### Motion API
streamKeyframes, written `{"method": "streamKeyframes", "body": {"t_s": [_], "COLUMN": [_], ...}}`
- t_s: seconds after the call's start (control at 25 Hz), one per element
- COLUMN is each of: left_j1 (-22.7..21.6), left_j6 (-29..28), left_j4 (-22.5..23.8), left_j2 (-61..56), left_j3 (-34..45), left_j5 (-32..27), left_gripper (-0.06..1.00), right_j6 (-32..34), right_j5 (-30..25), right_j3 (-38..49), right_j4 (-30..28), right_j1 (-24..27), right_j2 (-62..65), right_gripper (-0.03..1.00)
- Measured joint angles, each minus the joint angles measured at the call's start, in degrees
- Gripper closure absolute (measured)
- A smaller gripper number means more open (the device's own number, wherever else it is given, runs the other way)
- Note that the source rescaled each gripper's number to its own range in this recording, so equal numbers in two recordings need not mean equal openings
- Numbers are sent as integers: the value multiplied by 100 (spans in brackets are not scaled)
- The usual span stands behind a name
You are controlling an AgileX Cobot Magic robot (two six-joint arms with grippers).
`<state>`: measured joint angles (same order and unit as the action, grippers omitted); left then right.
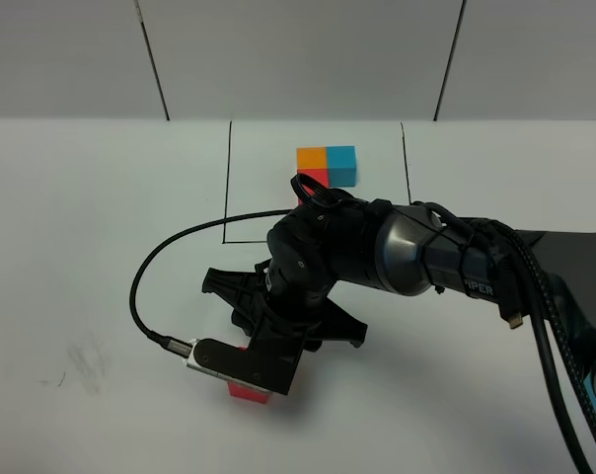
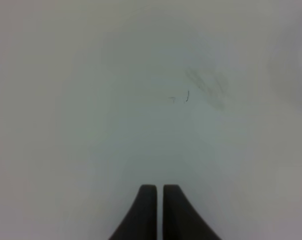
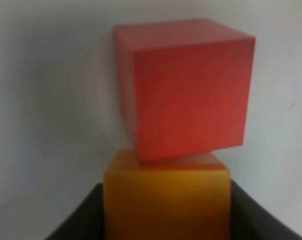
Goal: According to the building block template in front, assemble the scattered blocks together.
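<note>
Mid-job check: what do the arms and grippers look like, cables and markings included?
The right arm is black with a glossy grey joint, white lettering ending in PER on its forearm, and thick black cables along it. A thin black cable loops to a silver plug at the wrist. The left gripper shows two dark, tapered fingers; the right gripper's fingers are dark too.

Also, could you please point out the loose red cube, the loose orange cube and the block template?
loose red cube [image 3: 191, 97]: right wrist view, on its large facing side.
loose orange cube [image 3: 166, 202]: right wrist view, on its near face.
block template [image 1: 327, 163]: exterior high view, where its orange and cyan cubes meet.
</note>
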<state>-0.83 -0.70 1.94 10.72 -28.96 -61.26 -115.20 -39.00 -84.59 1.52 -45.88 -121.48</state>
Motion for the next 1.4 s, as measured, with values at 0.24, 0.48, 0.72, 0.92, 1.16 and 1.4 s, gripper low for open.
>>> {"method": "streamKeyframes", "body": {"t_s": [0.24, 0.48, 0.72, 0.92, 1.16, 1.4], "left_j1": [0, 0, 0, 0, 0, 0], "left_j6": [0, 0, 0, 0, 0, 0], "left_j4": [0, 0, 0, 0, 0, 0], "left_j2": [0, 0, 0, 0, 0, 0], "left_j3": [0, 0, 0, 0, 0, 0], "left_j5": [0, 0, 0, 0, 0, 0], "left_gripper": [94, 94, 94, 94, 94, 94], "right_j6": [-33, -41, -180, -218, -223, -223], "right_j5": [0, -43, -54, -122, -134, -100], "right_j3": [0, 0, 0, 0, -25, -30], "right_j4": [15, 37, 257, 322, 482, 670], "right_j1": [0, 0, 0, 0, 0, 0], "right_j2": [-4, -58, -137, -137, -183, -190], "right_gripper": [46, 46, 46, 46, 46, 46]}}
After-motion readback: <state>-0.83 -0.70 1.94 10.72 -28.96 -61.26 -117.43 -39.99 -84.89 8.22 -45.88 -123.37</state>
